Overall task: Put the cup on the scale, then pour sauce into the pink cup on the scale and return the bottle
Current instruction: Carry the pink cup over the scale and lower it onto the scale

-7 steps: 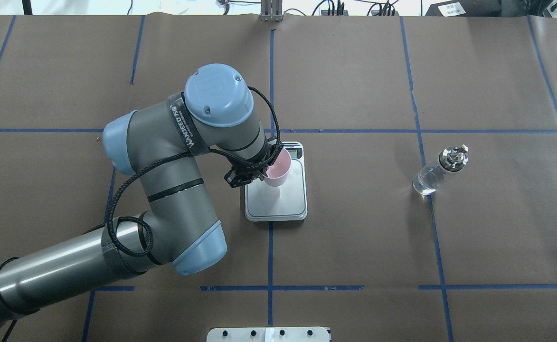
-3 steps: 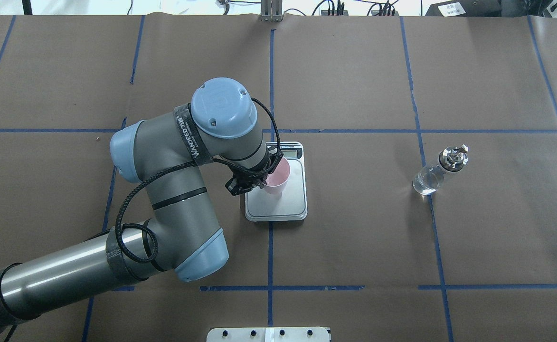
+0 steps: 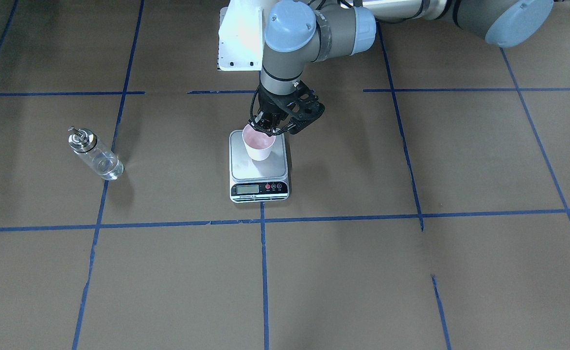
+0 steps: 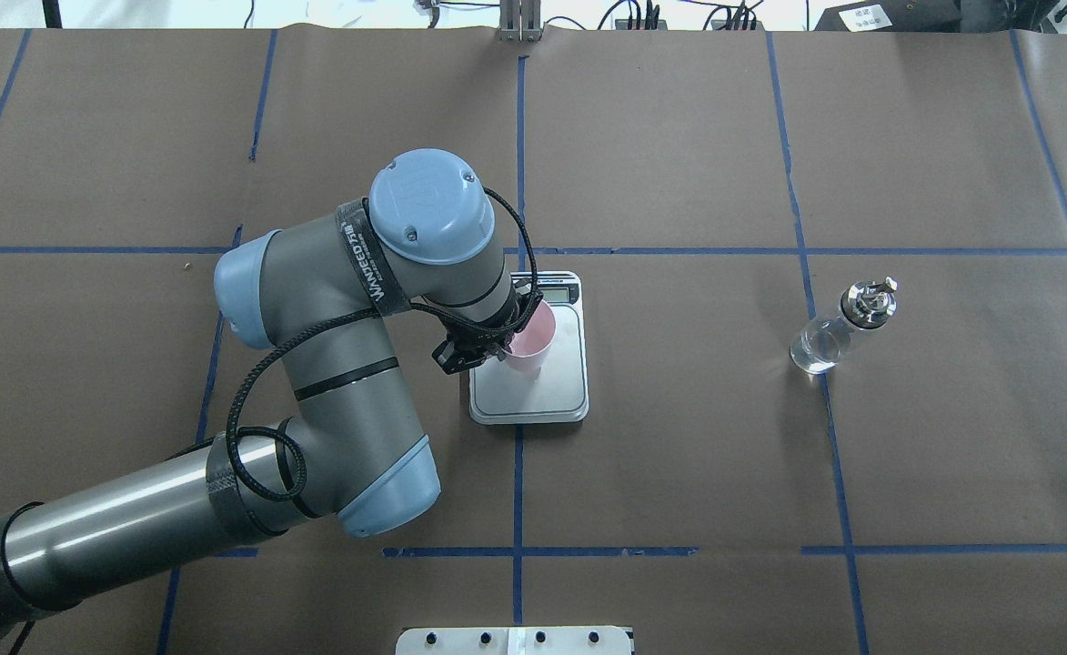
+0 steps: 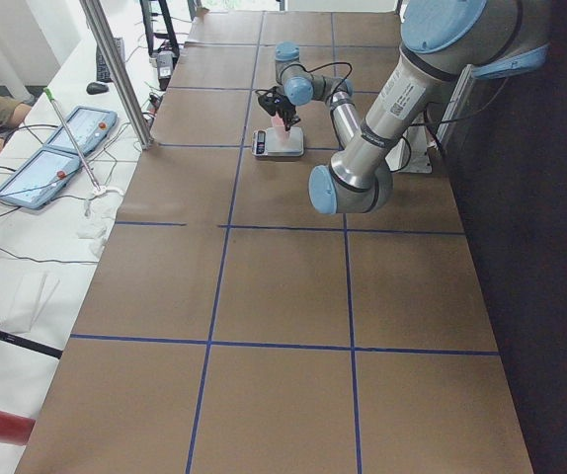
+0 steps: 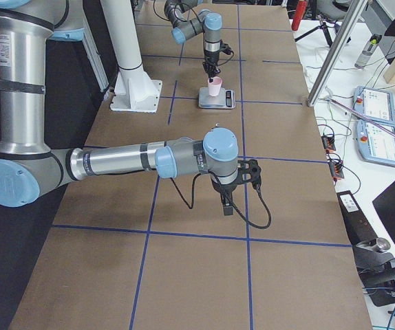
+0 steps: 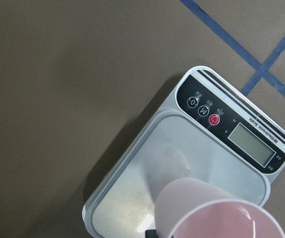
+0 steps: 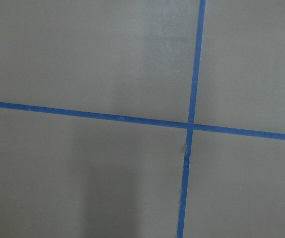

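Note:
The pale pink cup (image 4: 533,344) is upright over the steel plate of the scale (image 4: 553,389); I cannot tell if its base touches. My left gripper (image 4: 508,335) is shut on the cup's rim from the robot's side, as the front view shows: gripper (image 3: 264,129), cup (image 3: 258,145), scale (image 3: 259,171). The left wrist view shows the cup (image 7: 217,213) above the scale (image 7: 132,193). The clear glass bottle (image 4: 831,337) with its silver cap stands alone to the right and also shows in the front view (image 3: 97,156). My right gripper (image 6: 227,205) shows only in the right side view, open and empty.
Brown paper with blue tape lines covers the table. The white arm mount (image 3: 238,34) is behind the scale. A white plate (image 4: 515,639) lies at the near edge. An operators' bench with tablets (image 5: 46,163) runs along the far side.
My left arm has shifted slightly toward the robot and lowered the cup closer to the scale's plate. The bottle has not moved.

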Motion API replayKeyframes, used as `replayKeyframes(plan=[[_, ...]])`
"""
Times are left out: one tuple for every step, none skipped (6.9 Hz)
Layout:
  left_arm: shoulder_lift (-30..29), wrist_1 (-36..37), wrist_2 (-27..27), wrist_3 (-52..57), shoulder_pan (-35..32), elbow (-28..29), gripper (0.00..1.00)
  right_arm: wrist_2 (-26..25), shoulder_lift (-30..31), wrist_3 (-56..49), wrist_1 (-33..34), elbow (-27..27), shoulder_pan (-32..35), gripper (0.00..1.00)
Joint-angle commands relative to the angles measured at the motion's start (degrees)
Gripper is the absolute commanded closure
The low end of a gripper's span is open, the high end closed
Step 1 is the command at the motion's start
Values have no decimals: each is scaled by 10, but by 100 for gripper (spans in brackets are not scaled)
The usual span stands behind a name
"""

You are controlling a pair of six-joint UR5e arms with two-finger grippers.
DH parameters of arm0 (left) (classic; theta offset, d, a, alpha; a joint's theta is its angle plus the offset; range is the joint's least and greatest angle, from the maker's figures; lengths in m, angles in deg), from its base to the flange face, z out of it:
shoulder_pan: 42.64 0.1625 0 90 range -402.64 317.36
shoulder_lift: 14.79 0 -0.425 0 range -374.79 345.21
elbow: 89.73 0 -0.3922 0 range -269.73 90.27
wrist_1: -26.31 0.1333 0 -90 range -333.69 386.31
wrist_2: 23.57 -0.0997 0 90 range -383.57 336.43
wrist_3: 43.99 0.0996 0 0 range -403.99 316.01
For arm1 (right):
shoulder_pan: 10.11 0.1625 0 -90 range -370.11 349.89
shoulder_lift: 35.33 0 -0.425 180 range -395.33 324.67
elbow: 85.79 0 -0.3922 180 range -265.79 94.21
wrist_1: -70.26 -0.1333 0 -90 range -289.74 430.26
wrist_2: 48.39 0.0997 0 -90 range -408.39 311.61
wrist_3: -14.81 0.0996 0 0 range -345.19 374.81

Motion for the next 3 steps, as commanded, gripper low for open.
replayKeyframes(plan=[[1, -11, 0, -4, 0, 8, 72, 1, -1, 1, 3, 4, 0, 0], [1, -11, 0, -2, 0, 8, 49, 1, -2, 1, 3, 4, 0, 0], [1, -11, 0, 2, 0, 6, 36, 1, -3, 1, 4, 4, 0, 0]])
